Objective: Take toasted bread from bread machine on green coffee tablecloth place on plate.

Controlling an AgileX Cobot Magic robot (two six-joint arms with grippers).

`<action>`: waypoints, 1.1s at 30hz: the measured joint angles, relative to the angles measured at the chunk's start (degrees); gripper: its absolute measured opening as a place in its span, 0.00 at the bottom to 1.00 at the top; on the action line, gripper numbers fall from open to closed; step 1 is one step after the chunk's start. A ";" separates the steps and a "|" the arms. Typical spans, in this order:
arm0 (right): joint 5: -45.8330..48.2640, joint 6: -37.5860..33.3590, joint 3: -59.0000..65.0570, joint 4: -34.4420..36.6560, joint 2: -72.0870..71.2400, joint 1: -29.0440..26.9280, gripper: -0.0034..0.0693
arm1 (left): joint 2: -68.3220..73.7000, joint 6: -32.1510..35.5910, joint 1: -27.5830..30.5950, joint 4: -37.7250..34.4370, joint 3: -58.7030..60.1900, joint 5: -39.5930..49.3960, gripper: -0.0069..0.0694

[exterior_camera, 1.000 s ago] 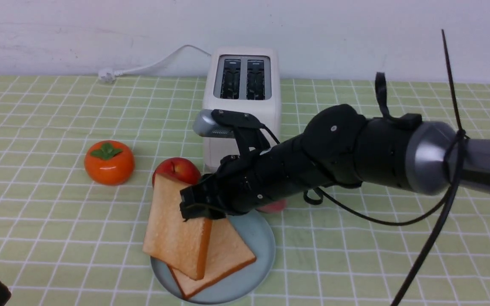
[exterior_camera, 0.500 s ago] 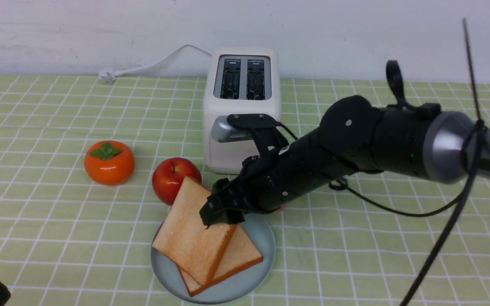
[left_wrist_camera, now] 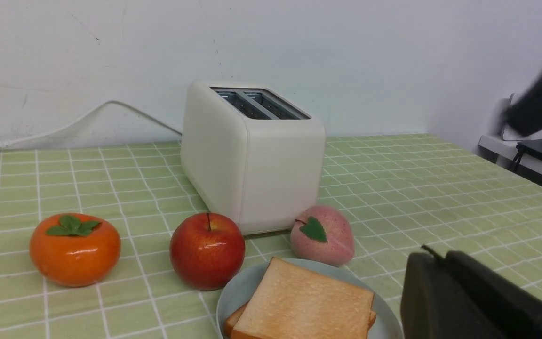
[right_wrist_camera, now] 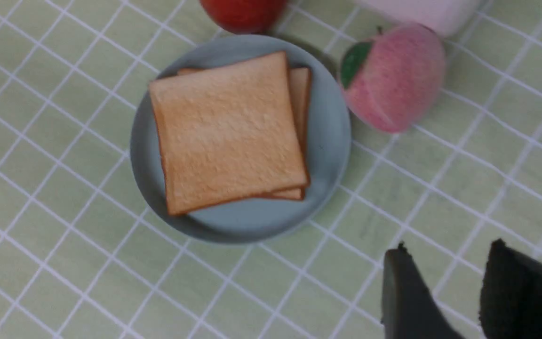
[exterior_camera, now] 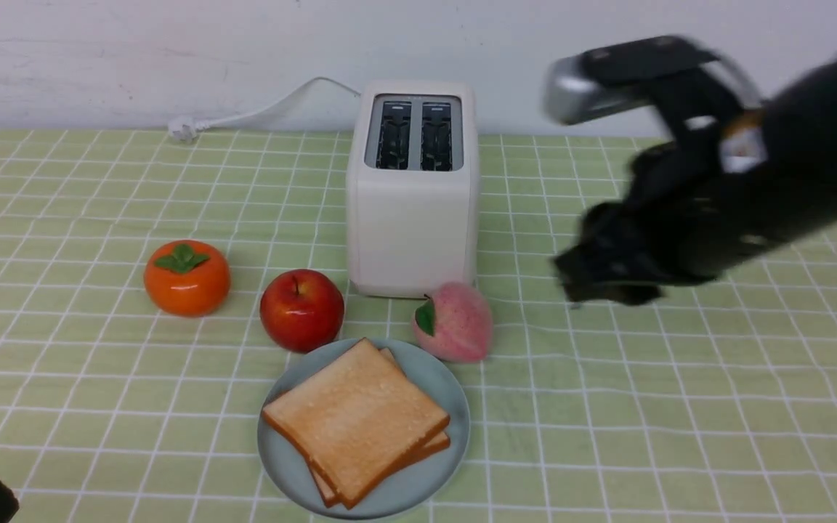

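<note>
Both slices of the toasted bread lie flat and stacked on the plate, the top one skewed a little over the lower, and we see the plate just in front of the bread machine on the green coffee tablecloth. The right gripper hangs blurred over the cloth, off to the plate's right, its two dark fingers spread apart and holding nothing. Of the left gripper we catch only a dark edge, so we cannot tell how it stands.
</note>
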 joint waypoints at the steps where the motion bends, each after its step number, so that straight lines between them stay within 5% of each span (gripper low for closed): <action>1: 0.68 1.52 1.77 -0.55 -3.08 0.00 0.28 | 0.00 0.00 0.00 0.00 0.00 0.07 0.12; 10: 2.43 14.27 19.44 -1.00 -28.18 0.00 0.17 | 0.00 0.00 0.00 0.00 0.00 0.50 0.13; 33: 14.51 14.85 30.08 -2.31 -43.19 0.00 0.21 | 0.00 0.00 0.00 0.00 0.00 2.92 0.16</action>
